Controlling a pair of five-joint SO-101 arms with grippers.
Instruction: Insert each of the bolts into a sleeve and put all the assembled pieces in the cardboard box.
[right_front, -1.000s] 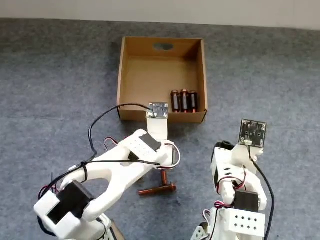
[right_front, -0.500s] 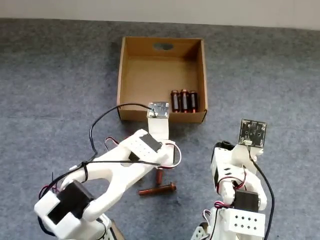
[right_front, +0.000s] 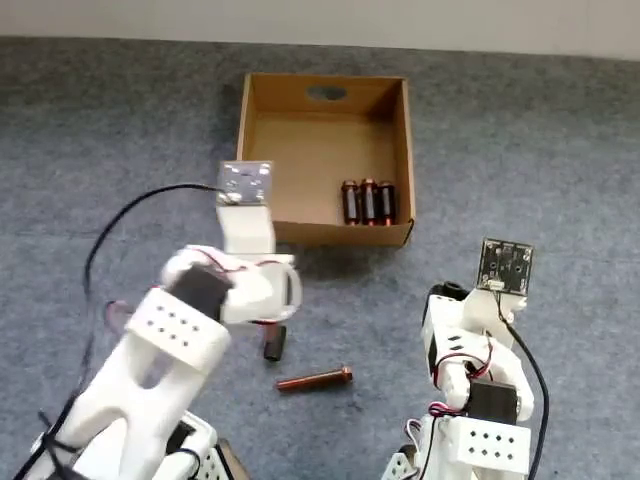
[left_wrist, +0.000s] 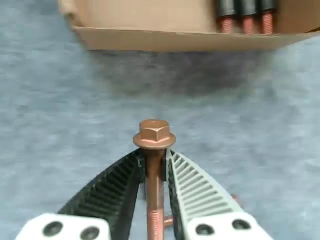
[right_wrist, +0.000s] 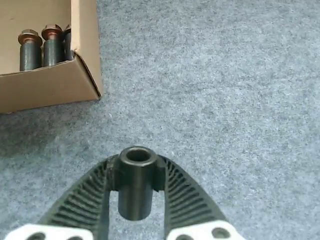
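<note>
Over the last second the left arm is swinging off to the left and lifting away one of the two bolts that were lying beneath it. Nearest, the left gripper (left_wrist: 155, 157) is clamping that bolt (left_wrist: 154, 137) by its shank, the hex head sticking out just past the fingertips and clear of the grey-carpeted desk (right_front: 560, 150). The right gripper (right_wrist: 136, 167) is squeezing a black sleeve (right_wrist: 135, 187) from both sides, its open bore facing outward. A second bolt (right_front: 313, 379) is lying on its side on the desk between the two arms. Farther off, the cardboard box (right_front: 340, 234) is sitting open, and three assembled pieces (right_front: 368, 202) are lying side by side against its front wall, near the right corner.
</note>
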